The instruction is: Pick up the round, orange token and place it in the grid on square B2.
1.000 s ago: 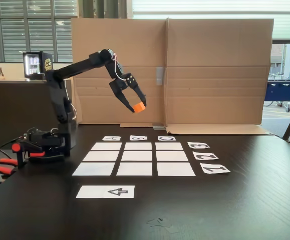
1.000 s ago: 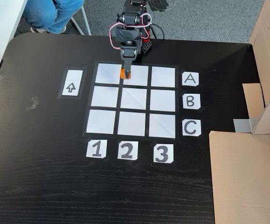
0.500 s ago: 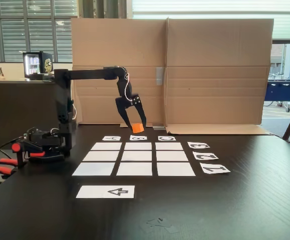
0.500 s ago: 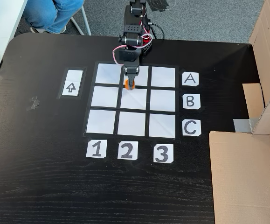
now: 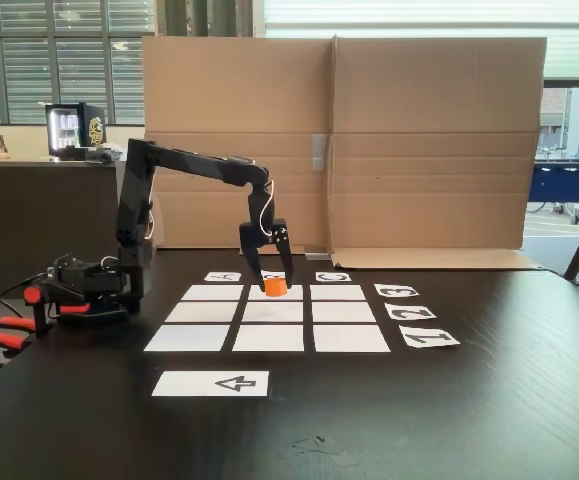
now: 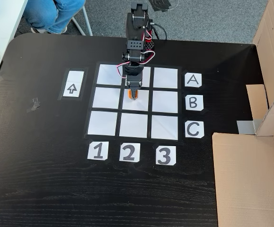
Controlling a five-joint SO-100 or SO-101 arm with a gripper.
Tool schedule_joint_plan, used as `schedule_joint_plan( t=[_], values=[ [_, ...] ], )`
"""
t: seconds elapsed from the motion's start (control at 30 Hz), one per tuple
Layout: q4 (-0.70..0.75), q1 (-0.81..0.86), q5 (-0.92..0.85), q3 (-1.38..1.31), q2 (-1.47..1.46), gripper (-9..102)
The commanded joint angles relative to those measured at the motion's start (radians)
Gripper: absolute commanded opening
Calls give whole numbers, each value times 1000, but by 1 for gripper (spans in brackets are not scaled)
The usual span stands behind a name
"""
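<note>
Risk item: my hand [image 6: 134, 96] clamped on token [image 5: 275, 288], low over B2 [image 6: 137, 105] near its far edge; early release may roll it off-square.

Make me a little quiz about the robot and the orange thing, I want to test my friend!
1. True or false: the gripper holds the orange token.
2. Over which square of the grid does the token sit: A) the middle one B) a corner one C) none?
3. Which picture is on the card beside the grid?

Key: 1 true. 2 A. 3 an arrow.
</note>
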Motion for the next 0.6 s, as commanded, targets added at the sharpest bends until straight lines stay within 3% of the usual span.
schedule_joint_plan(
  t=[0.0,0.57],
  values=[
    [-11,-17,31,8,-2,-1],
    [-91,-18,61,44,-75,-1]
  ],
)
